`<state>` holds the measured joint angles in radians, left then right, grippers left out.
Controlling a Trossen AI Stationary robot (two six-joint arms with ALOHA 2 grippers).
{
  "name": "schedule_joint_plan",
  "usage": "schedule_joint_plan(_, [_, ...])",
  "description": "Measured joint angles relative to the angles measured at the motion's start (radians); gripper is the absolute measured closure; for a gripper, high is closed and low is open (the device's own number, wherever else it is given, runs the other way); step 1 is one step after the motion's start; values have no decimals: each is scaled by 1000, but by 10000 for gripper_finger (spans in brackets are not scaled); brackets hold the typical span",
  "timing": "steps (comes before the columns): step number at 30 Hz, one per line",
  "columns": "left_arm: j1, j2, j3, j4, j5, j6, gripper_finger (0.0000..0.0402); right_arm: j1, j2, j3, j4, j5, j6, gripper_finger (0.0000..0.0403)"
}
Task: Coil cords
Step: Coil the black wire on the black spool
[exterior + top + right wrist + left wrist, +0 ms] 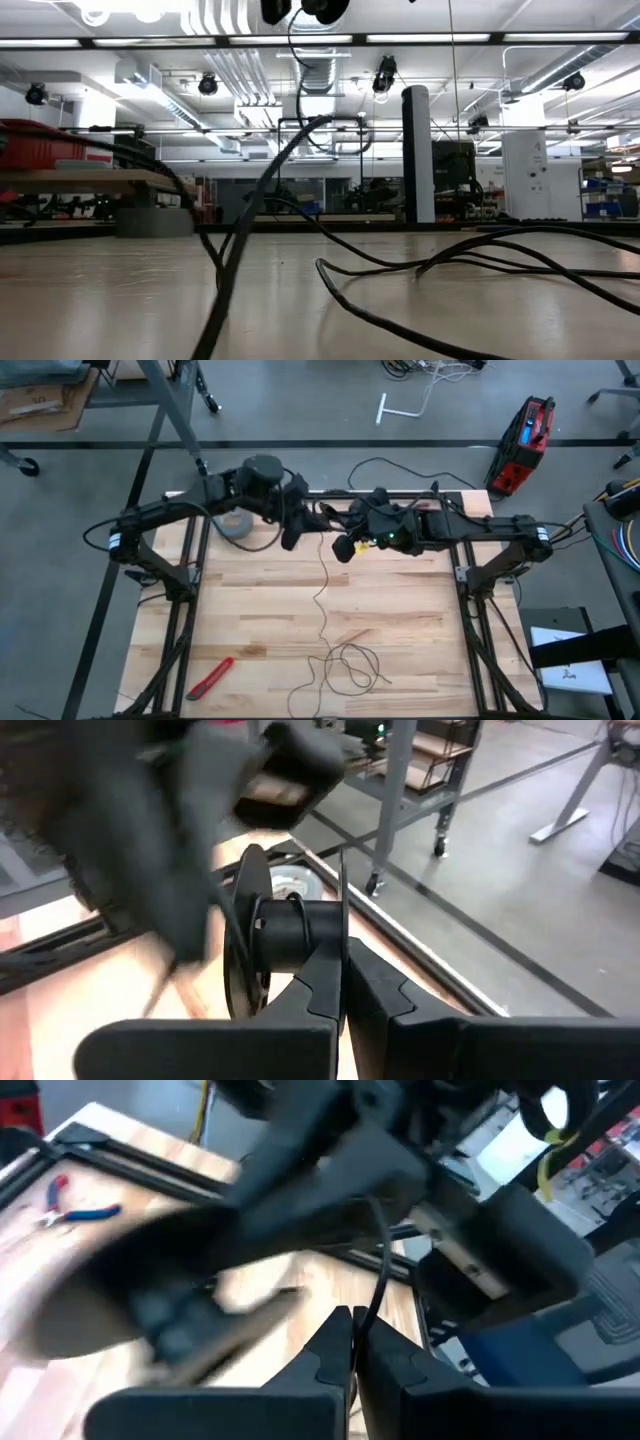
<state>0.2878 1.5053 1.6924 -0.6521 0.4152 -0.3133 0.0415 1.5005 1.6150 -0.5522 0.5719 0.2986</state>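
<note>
A wooden table (400, 620) stands on grey floor. The cord (322, 585) runs from near-edge loops up to both raised grippers: the left (291, 538) pinches cord, the right (345, 982) clamps the reel (270, 935).

grey tape roll (234, 524) sitting near the table's (400, 620) far left corner | red utility knife (209, 677) lying near the front left edge, well apart from the roll | red and black toolbox-looking case (525, 443) on the floor past the far right corner | cardboard (40, 400) on a wheeled cart's shelf, far left
</note>
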Motion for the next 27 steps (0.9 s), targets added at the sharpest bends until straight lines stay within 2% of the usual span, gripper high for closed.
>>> schedule_joint_plan(7, [60, -19, 0, -184, 10, 70, 401, 43, -23, 0, 6, -16, 5, 403])
schedule_joint_plan(12, [76, -16, -1, -172, 16, 103, 401, 53, -49, 0, 57, -132, -3, 403])
schedule_joint_plan(16, [76, -7, -2, -168, 35, 128, 401, 57, -57, 0, 165, -138, -28, 403])
schedule_joint_plan(18, [67, -4, -3, -150, 53, 127, 401, 57, -63, 0, 203, -116, -19, 403])
schedule_joint_plan(20, [47, -4, -3, -112, 61, 124, 401, 57, -65, 0, 230, -50, -5, 403])
schedule_joint_plan(27, [-12, -9, -3, 69, 103, 98, 401, 57, -64, 0, 210, 132, -7, 403])
